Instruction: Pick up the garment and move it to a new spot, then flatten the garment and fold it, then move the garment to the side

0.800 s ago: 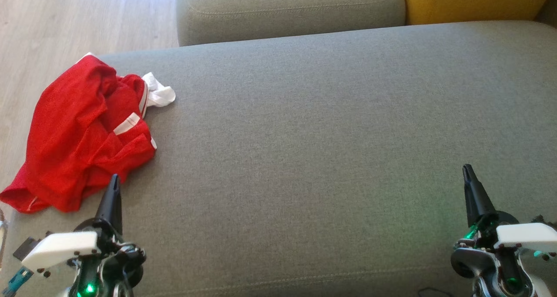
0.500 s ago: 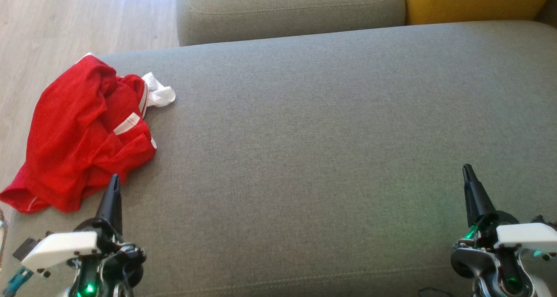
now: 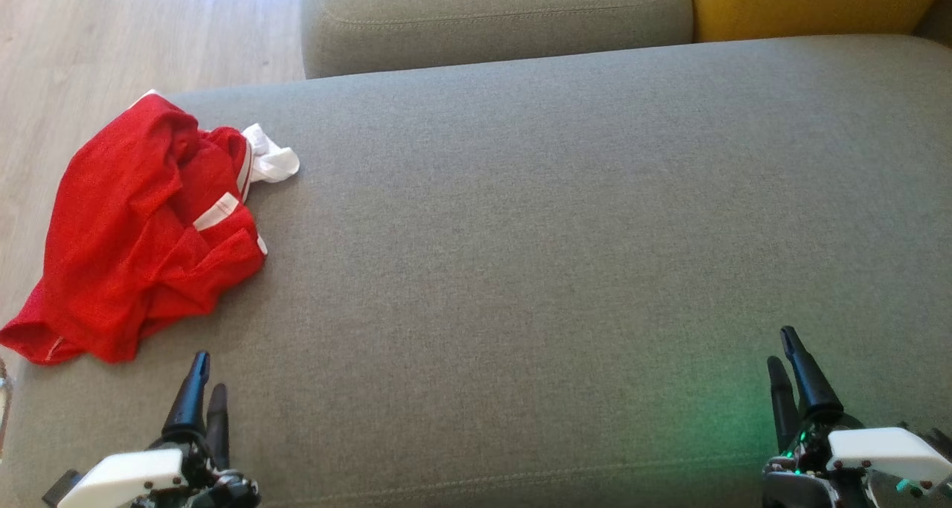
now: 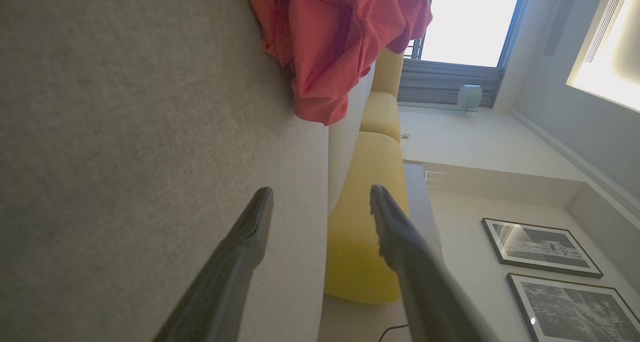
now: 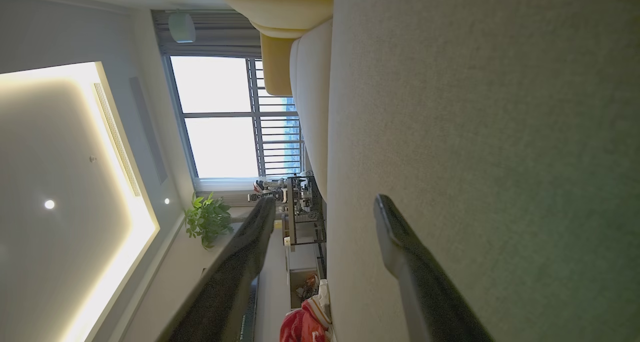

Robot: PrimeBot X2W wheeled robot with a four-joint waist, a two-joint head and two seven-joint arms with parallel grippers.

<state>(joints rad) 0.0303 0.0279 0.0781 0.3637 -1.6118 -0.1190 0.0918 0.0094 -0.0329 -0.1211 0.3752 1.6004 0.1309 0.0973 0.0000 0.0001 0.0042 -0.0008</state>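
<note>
The red garment point(image 3: 141, 225) lies crumpled at the left edge of the grey sofa seat point(image 3: 520, 233), with one corner hanging over toward the floor point(image 3: 111, 32). The left gripper point(image 3: 208, 378) is near it, jaws wide and empty. The right gripper point(image 3: 781, 348) is well apart across the seat, also wide and empty. A shallow pinch on one loose layer could drag the bunch off the edge. Too deep a pinch may snag the upholstery.
</note>
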